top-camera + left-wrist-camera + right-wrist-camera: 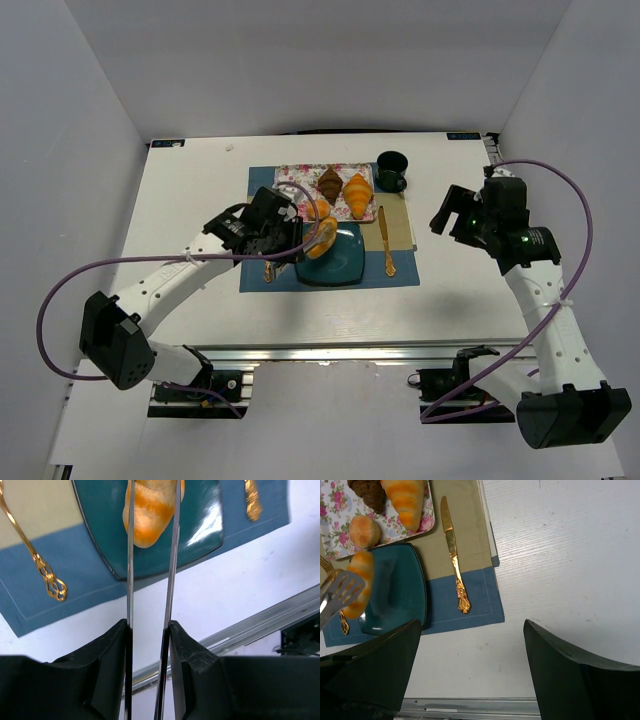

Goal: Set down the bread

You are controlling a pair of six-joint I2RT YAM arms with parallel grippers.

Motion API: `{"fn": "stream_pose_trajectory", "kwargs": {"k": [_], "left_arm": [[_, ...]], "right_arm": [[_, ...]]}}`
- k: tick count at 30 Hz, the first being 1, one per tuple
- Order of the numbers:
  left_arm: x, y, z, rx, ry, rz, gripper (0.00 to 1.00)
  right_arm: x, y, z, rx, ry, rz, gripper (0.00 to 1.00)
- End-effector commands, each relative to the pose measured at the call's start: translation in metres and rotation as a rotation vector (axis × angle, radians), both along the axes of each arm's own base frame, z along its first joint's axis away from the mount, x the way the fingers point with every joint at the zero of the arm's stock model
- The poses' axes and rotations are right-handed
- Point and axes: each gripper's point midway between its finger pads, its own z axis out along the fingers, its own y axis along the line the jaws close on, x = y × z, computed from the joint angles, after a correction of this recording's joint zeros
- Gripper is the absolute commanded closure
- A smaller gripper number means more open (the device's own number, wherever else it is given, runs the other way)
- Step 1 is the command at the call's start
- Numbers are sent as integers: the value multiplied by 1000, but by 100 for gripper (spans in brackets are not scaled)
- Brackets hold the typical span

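Observation:
My left gripper (288,236) (149,627) is shut on a pair of metal tongs (172,555). The tongs pinch the elongated golden-orange roll (322,240) (150,515) over the left part of the teal plate (350,265) (200,535). The roll and tongs also show in the right wrist view (360,582). The round bun (322,209) (364,531) lies on the floral tray (298,178) (335,540). My right gripper (452,216) (470,630) is open and empty above bare table right of the placemat.
On the tray lie a dark croissant (330,183) and a ridged golden croissant (358,194). A gold knife (386,243) (454,555) lies right of the plate and a gold fork (268,270) (42,567) left of it. A dark green cup (391,170) stands behind.

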Motion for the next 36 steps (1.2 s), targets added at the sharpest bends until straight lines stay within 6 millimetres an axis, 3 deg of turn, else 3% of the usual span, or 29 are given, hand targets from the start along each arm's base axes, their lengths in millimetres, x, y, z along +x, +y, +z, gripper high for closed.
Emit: {"fn": "stream_pose_trajectory", "kwargs": {"k": [1, 7, 11, 15, 26, 30, 31, 33, 36], "left_arm": [[-3, 0, 1, -30, -30, 29, 66], [-9, 0, -20, 5, 7, 30, 65], [-8, 6, -21, 40, -5, 47, 55], [-6, 5, -16, 36, -9, 45, 44], [1, -3, 4, 28, -25, 32, 40], [16, -2, 19, 53, -74, 57, 40], [25, -2, 31, 63, -113, 73, 40], [36, -1, 32, 97, -130, 90, 40], [59, 1, 49, 124, -212, 142, 41]], "right_arm": [[-3, 2, 7, 13, -33, 4, 11], [-8, 0, 6, 3, -30, 5, 11], [-10, 0, 6, 3, -29, 7, 11], [-9, 0, 5, 6, -25, 8, 11], [-6, 3, 3, 17, -25, 15, 11], [-6, 3, 1, 15, -21, 11, 11], [-6, 3, 0, 14, -19, 11, 11], [-5, 2, -1, 15, -18, 8, 11], [-5, 4, -3, 22, -12, 11, 11]]}}
